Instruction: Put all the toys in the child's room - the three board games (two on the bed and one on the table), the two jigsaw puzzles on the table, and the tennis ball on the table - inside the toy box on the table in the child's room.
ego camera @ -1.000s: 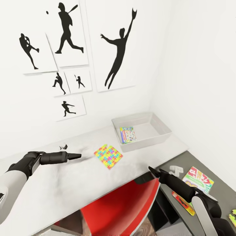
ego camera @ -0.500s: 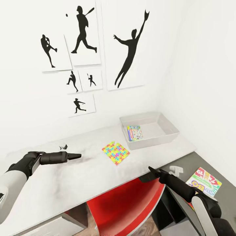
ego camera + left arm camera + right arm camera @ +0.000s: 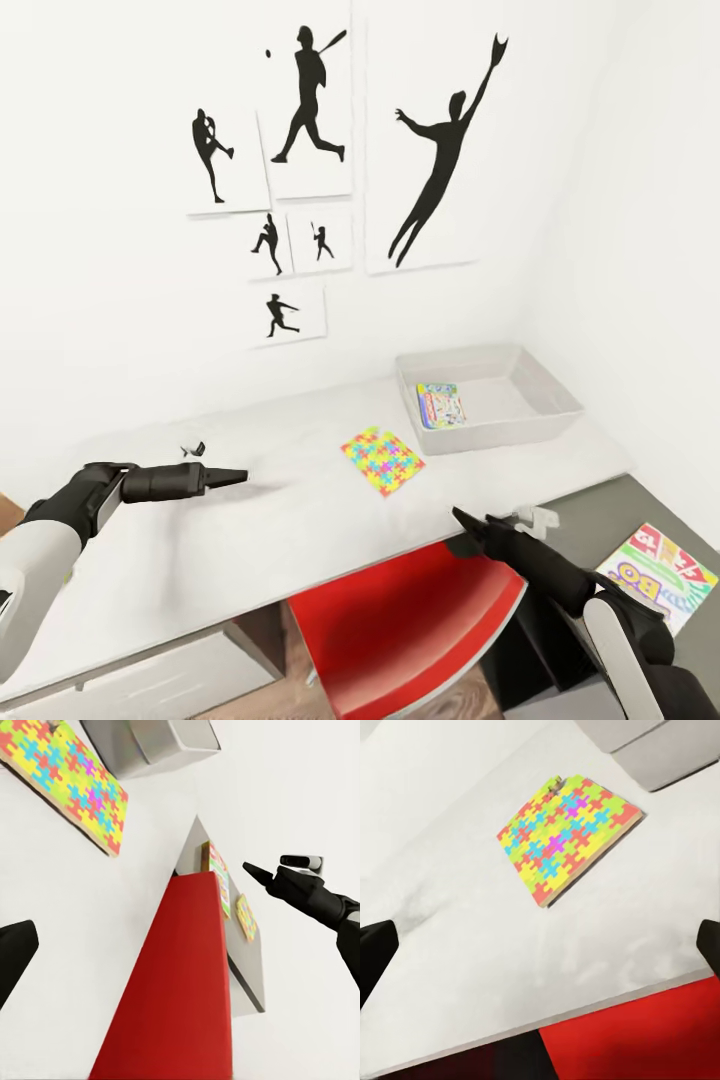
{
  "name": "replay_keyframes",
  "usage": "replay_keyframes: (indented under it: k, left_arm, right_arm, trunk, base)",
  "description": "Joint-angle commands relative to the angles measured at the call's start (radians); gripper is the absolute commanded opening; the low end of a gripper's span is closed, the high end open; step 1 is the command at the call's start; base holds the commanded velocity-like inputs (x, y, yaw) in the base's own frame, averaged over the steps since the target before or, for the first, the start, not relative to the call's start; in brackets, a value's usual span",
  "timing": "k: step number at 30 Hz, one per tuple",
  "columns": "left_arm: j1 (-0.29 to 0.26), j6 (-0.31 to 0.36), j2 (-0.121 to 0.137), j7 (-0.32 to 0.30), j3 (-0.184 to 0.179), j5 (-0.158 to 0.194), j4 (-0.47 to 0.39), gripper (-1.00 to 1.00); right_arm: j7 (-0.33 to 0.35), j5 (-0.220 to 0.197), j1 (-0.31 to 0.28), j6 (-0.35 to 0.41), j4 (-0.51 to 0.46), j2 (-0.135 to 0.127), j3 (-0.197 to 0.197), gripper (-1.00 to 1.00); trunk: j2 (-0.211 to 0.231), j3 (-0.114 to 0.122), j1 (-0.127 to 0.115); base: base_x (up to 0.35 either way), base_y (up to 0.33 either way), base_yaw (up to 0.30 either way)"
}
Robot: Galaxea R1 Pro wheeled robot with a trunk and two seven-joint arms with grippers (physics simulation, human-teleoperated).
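Observation:
The light grey toy box (image 3: 560, 395) stands at the far right of the pale table (image 3: 290, 530), with one colourful flat box (image 3: 441, 405) inside it. A jigsaw puzzle (image 3: 382, 460) with a bright interlocking-piece lid lies flat on the table just in front of the box, and shows again as the puzzle (image 3: 570, 836) and the puzzle (image 3: 67, 784). A board game (image 3: 660, 575) lies on the dark grey desk part. My left gripper (image 3: 240, 476) hovers open over the table, left of the puzzle. My right gripper (image 3: 458, 517) hangs open over the table's front edge, its fingers (image 3: 375, 952) wide apart. The tennis ball and the bed are out of view.
A red chair (image 3: 420, 620) is tucked under the table's front edge, below my right arm. Two more flat colourful boxes (image 3: 219, 877) lie on the dark desk. A small dark part of my left gripper shows against the table. Black silhouette posters (image 3: 440, 150) hang on the wall.
The camera has turned left, so table, toy box, puzzle and posters sit further right in the picture. Both arms keep their pose, and nothing on the table has moved.

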Motion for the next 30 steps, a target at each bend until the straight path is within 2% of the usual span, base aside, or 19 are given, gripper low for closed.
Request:
replay_keyframes:
  k: [1,15,30]
  left_arm:
    - [-0.001,0.011,0.000,-0.004,0.001,-0.001,0.000,1.00]
    - [-0.001,0.013,-0.001,-0.004,0.000,-0.001,0.000,1.00]
    - [-0.001,0.013,-0.001,-0.004,0.000,-0.001,0.000,1.00]
  right_arm:
    - [0.002,-0.005,-0.001,0.007,-0.001,0.000,-0.002,1.00]
    - [0.002,-0.005,0.000,0.007,0.000,-0.001,-0.003,1.00]
    - [0.002,-0.003,0.000,0.007,0.000,-0.001,-0.002,1.00]
  trunk:
    - [-0.002,-0.002,0.000]
    - [-0.002,-0.002,0.000]
    - [-0.002,-0.002,0.000]
  base:
    - [-0.012,0.008,0.275]
    - [-0.002,0.016,0.220]
    - [0.000,0.089,0.028]
